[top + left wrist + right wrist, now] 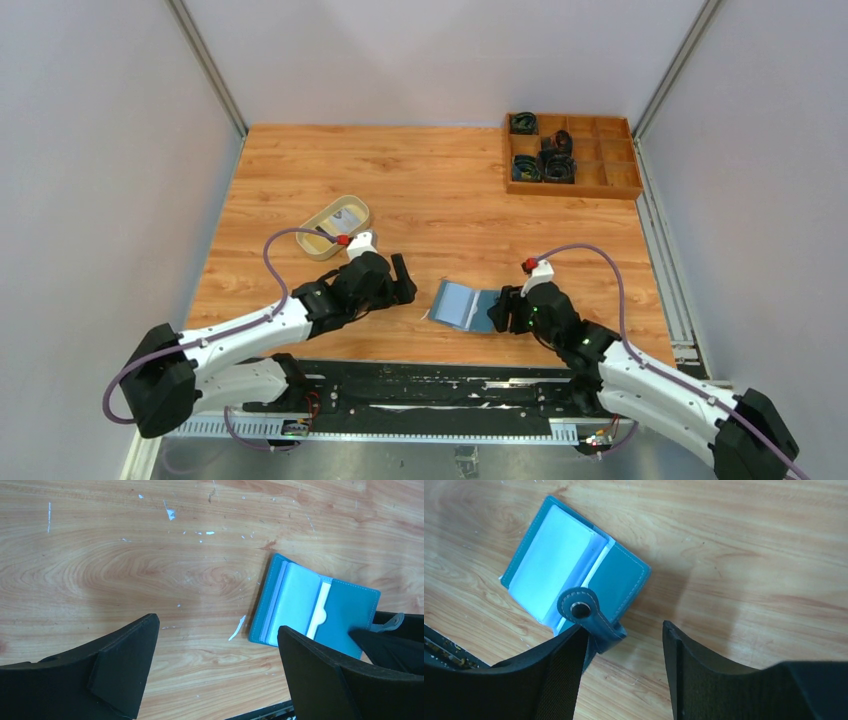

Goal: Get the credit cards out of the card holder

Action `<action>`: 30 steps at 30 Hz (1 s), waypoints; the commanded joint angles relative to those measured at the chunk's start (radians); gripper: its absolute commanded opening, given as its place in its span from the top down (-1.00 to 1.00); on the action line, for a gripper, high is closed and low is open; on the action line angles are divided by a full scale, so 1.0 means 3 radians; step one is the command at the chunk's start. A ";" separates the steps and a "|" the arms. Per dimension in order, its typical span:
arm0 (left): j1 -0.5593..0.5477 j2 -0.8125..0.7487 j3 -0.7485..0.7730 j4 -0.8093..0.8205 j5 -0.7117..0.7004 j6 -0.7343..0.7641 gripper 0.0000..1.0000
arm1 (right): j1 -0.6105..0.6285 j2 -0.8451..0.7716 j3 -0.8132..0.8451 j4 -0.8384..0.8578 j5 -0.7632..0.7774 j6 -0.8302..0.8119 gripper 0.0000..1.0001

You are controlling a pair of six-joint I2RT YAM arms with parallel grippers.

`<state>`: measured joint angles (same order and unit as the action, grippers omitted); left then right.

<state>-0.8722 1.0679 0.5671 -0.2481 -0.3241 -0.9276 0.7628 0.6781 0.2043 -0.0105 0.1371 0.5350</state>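
The teal card holder [465,305] lies open on the wooden table between my two grippers. It shows in the left wrist view [345,610] and the right wrist view [621,580], with pale blue-grey slots inside. A whitish card edge [320,612] sticks out of the middle slot and also shows in the right wrist view [597,566]. My left gripper [217,630] is open and empty, just left of the holder [402,280]. My right gripper [624,629] is open at the holder's right edge [506,310]. Its left finger [559,670] touches the holder's corner beside the closing tab [580,609].
A beige oval tray [352,207] stands behind the left gripper with a pale flat thing in it. A wooden compartment box [590,180] with dark items sits at the back right. The black rail runs along the table's near edge [450,380].
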 commanded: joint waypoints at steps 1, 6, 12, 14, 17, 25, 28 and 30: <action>-0.0027 0.0052 0.0022 0.0057 -0.0003 0.0016 -1.00 | -0.0037 0.0258 -0.0012 0.0245 -0.0110 0.0186 -0.21; -0.0028 0.0087 -0.0063 0.0243 0.0072 -0.0028 -1.00 | -0.0033 0.0463 -0.0023 0.0478 -0.0239 0.0334 -0.13; -0.0023 0.0170 -0.0269 0.0855 0.0350 -0.0043 -1.00 | -0.0032 0.0622 -0.0063 0.0740 -0.0319 0.0489 0.09; -0.0024 0.0233 -0.0308 0.0990 0.0413 -0.0043 -1.00 | -0.0032 0.0653 -0.0065 0.0800 -0.0309 0.0506 0.34; -0.0025 0.0372 -0.0414 0.1374 0.0602 -0.0096 -1.00 | -0.0035 0.0706 -0.0027 0.0832 -0.0297 0.0487 0.76; -0.0023 0.0715 -0.0564 0.2085 0.1018 -0.0188 -0.88 | -0.0212 0.0849 -0.0036 0.1051 -0.0658 0.0355 1.00; -0.0012 0.0691 -0.0718 0.2341 0.1047 -0.0311 -0.82 | -0.0336 0.0873 -0.0097 0.1150 -0.0781 0.0337 1.00; 0.0011 0.0782 -0.0889 0.2678 0.1181 -0.0461 -0.75 | -0.0421 0.0891 -0.0134 0.1216 -0.0871 0.0332 1.00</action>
<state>-0.8726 1.2816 0.3721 0.3637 -0.0349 -0.9993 0.6853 0.9352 0.1978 0.2974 -0.0612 0.6571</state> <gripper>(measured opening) 0.898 0.031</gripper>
